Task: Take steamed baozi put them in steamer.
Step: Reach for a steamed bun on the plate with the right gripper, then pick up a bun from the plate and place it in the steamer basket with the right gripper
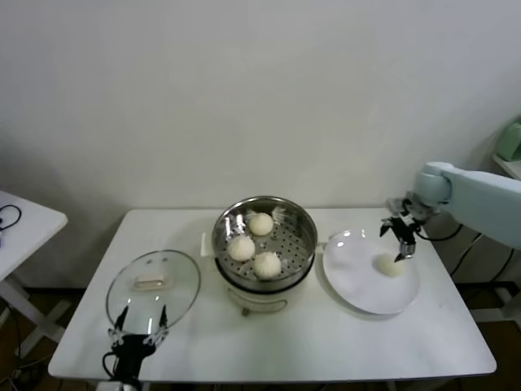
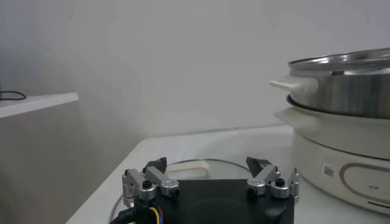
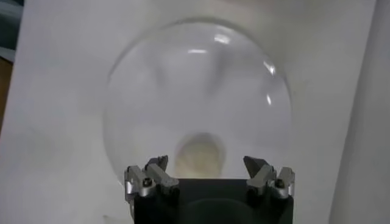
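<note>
The steamer [image 1: 264,244] stands mid-table with three baozi [image 1: 260,224] on its perforated tray. A fourth baozi [image 1: 389,265] lies on the flat white plate [image 1: 358,285] to the steamer's right. My right gripper [image 1: 401,247] is open and empty, just above that baozi on its far side. In the right wrist view the baozi [image 3: 200,155] sits on the plate [image 3: 195,91] between the open fingertips [image 3: 206,163]. My left gripper [image 1: 138,327] is open and parked at the table's front left; the steamer [image 2: 347,122] shows beside it in the left wrist view.
The round glass lid [image 1: 153,287] with a white handle lies flat on the table left of the steamer, just beyond my left gripper [image 2: 207,165]. A second white table [image 1: 24,220] stands at the far left. A wall runs behind.
</note>
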Robot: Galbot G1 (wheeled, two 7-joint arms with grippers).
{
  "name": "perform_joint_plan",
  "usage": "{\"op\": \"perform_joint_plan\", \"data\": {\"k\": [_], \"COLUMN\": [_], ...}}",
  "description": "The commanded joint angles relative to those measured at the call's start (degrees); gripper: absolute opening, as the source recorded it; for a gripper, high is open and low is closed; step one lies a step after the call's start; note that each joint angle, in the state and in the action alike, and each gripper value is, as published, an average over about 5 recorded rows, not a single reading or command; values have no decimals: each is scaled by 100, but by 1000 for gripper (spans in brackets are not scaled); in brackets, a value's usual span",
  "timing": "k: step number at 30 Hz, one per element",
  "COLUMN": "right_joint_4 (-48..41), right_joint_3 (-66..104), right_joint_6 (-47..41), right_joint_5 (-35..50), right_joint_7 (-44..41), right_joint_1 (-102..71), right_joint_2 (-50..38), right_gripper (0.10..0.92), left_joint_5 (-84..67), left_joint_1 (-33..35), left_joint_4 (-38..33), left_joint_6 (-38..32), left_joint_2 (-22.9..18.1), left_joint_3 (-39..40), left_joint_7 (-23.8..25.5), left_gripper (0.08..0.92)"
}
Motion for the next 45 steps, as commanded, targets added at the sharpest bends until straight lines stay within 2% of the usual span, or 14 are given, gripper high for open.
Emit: {"op": "perform_joint_plan", "data": {"k": [1, 15, 26, 36, 45], "right_joint_4": [-1117, -1675, -1266, -235, 1147], "right_joint_3": [1211, 1860, 1832, 646, -1227], "right_joint_6": [61, 145, 115, 45, -136], "right_joint_5": [-899, -1059, -1060, -185, 1564], "right_joint_7": [60, 138, 46, -174, -434], "right_joint_1": [-1363, -1795, -1564, -77, 2371], "right_joint_2": [93, 520, 374, -100, -229], "right_gripper": [823, 816, 670, 629, 622], "left_joint_5": [28, 44, 43, 41, 27], "left_joint_1": [29, 1, -46, -58, -35], "left_joint_4": [2, 121, 131, 139, 81], "left_joint_6": [-13, -47, -33, -35, -30], "left_joint_2": [-9, 4, 5, -8, 0], "left_joint_3": [-1, -13, -13, -1, -10], "left_joint_7": [2, -12, -28, -50, -50], "left_gripper": [823, 823, 823, 823, 823]}}
